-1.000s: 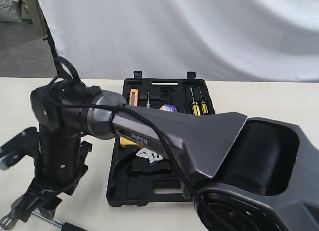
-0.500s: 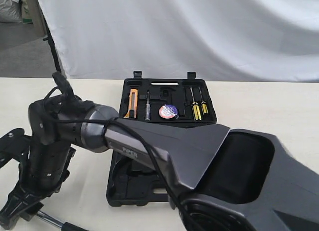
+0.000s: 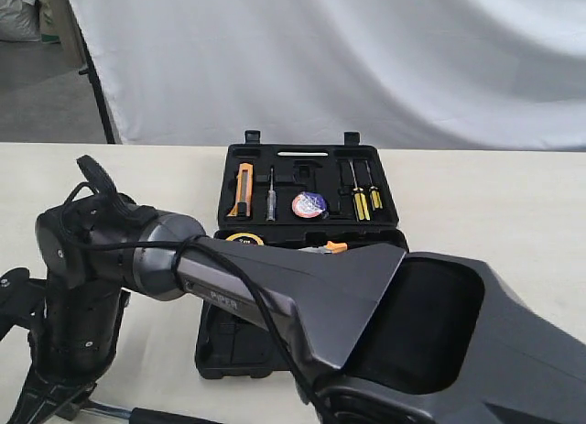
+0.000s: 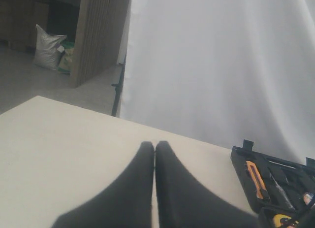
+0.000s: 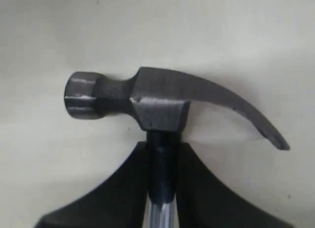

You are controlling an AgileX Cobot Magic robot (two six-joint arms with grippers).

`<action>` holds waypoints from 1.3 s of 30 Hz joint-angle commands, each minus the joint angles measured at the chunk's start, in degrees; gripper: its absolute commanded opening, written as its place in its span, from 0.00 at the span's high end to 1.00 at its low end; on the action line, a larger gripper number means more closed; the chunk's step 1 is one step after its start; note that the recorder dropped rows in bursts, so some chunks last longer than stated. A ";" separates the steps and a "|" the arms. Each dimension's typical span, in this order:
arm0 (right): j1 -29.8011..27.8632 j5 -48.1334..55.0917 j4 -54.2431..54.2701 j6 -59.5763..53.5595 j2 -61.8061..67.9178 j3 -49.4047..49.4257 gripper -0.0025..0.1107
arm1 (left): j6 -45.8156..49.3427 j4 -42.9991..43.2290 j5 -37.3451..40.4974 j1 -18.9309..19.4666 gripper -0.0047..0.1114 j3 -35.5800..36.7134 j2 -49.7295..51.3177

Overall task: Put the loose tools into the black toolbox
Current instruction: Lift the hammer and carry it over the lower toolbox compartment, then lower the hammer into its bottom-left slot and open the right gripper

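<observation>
The black toolbox (image 3: pixel 293 158) lies open at the table's middle, its near half mostly hidden behind my right arm. My right gripper (image 3: pixel 41 401) has reached across to the near left corner. In the right wrist view it (image 5: pixel 162 149) is shut on the shaft of a steel claw hammer (image 5: pixel 157 100), just below the head, which rests over the table. The hammer's shaft (image 3: pixel 110 410) runs along the bottom edge. My left gripper (image 4: pixel 154 145) is shut on nothing above bare table, with the toolbox (image 4: pixel 239 161) off to one side.
The far half holds an orange utility knife (image 3: pixel 243 188), a tester screwdriver (image 3: pixel 271 193), a tape roll (image 3: pixel 308 205) and two yellow-handled screwdrivers (image 3: pixel 363 193). A yellow tape measure (image 3: pixel 244 239) peeks out in the near half. White cloth hangs behind the table.
My right arm has swung lower and further left in the exterior view to the hammer. The wrench in the near half is now hidden behind it, and the yellow tape measure shows.
</observation>
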 commanded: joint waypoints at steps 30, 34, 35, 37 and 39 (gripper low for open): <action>-21.07 -3.06 -7.13 -17.62 -27.79 32.05 0.98 | -0.27 0.25 -0.41 1.45 0.95 -0.15 -0.18; -21.20 -2.57 -7.13 -25.63 -27.28 34.27 0.98 | -0.27 0.25 -0.41 1.45 0.95 -0.15 -0.18; -21.08 -2.96 -6.82 -25.92 -27.09 34.78 0.98 | -0.27 0.25 -0.41 1.45 0.95 -0.15 -0.18; -20.81 -3.92 -6.60 -25.92 -26.43 35.28 0.98 | -0.27 0.25 -0.41 1.45 0.95 -0.15 -0.18; -20.72 -6.07 -5.81 -25.92 -25.60 35.80 0.98 | -0.27 0.25 -0.41 1.45 0.95 -0.15 -0.18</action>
